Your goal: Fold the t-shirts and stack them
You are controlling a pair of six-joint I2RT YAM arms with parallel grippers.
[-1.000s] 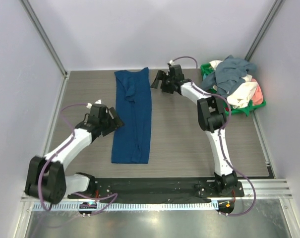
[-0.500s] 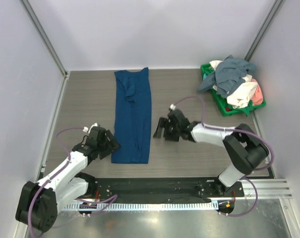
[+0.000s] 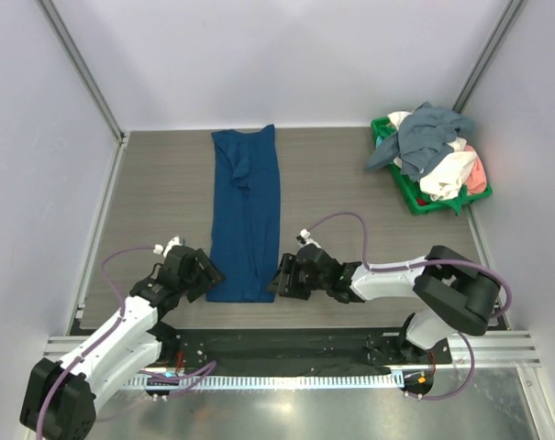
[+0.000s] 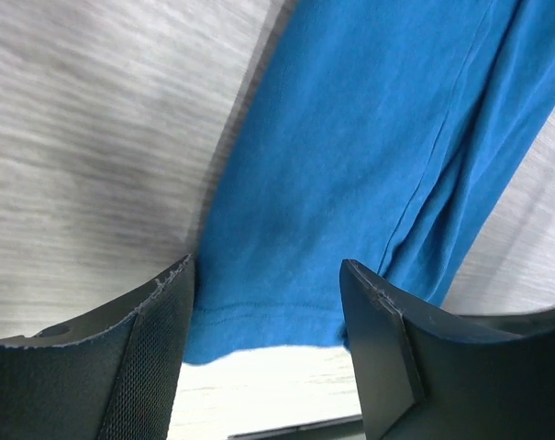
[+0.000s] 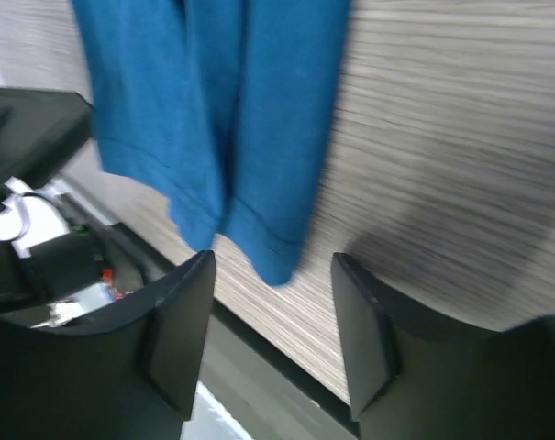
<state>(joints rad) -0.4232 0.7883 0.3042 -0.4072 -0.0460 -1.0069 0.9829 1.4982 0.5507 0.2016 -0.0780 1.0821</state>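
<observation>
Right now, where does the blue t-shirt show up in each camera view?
Top external: blue t-shirt, a long folded strip left of centre.
Left wrist: fills the upper right, hem low centre.
Right wrist: upper left, hem corner at centre.
Shared landmark: that stitched hem at the strip's near end.

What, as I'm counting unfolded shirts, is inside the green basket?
A grey-blue shirt on top, white cloth and salmon-pink cloth beneath; anything deeper in the green basket is covered.
</observation>
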